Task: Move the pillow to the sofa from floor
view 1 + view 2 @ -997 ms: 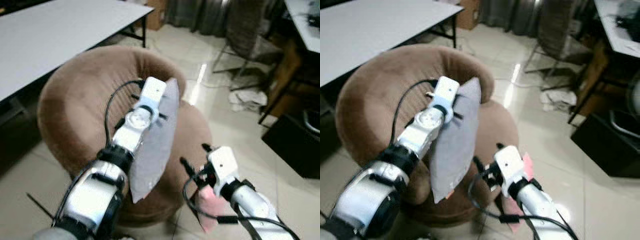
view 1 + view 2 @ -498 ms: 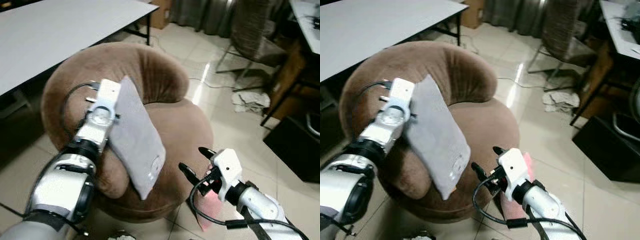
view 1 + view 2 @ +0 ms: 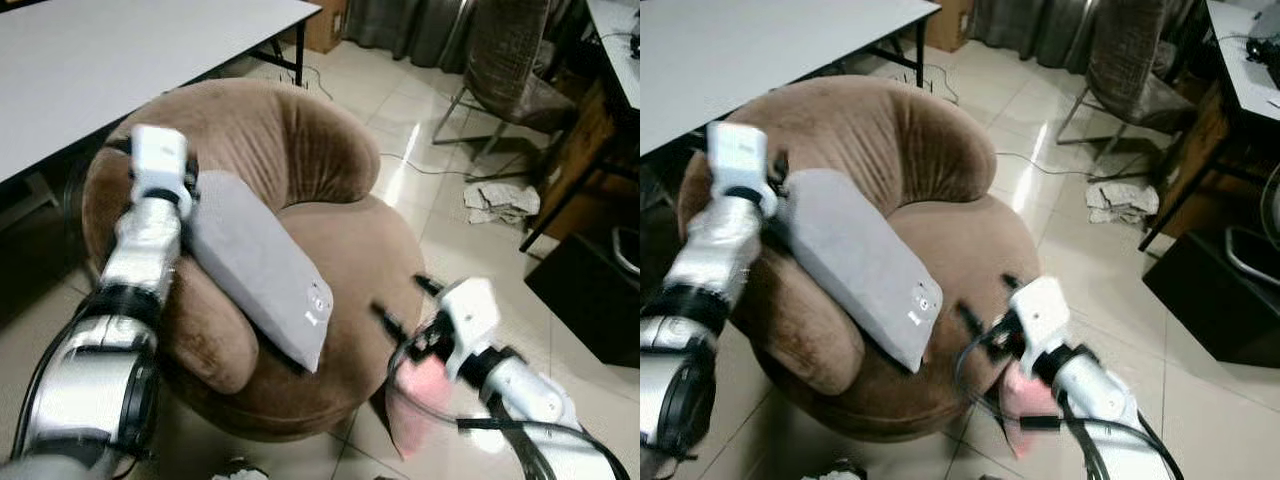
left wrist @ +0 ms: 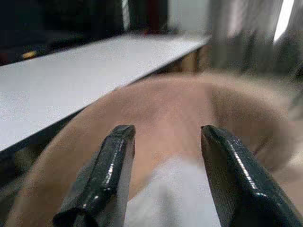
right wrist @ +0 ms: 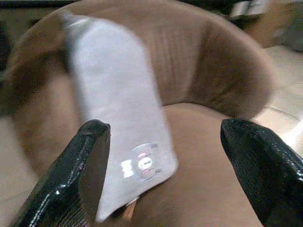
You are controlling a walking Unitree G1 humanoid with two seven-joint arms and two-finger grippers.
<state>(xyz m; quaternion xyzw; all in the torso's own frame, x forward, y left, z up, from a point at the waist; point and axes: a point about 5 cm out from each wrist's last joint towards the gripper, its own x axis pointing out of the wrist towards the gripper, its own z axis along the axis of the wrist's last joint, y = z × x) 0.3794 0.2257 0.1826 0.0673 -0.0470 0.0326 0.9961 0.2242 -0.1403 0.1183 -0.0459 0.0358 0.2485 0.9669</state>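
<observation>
1. On your far left, a white table [image 3: 120, 60] stood just behind the brown round sofa [image 3: 300, 140].
2. Your left gripper [image 4: 163, 156] hovered over the sofa's left arm at the grey pillow's upper end, fingers apart, gripping nothing.
3. The grey pillow [image 3: 255, 265] lay slanted on the sofa, propped against its left arm and reaching onto the seat.
4. Your right gripper [image 3: 400, 305] hung before the seat's front right edge, fingers spread wide and empty.
5. Below it, something pink [image 3: 420, 400] lay on the tiled floor [image 3: 470, 250].
6. Farther right stood a chair [image 3: 510, 70], crumpled cloth [image 3: 500, 200] and a black box [image 3: 585, 290].
</observation>
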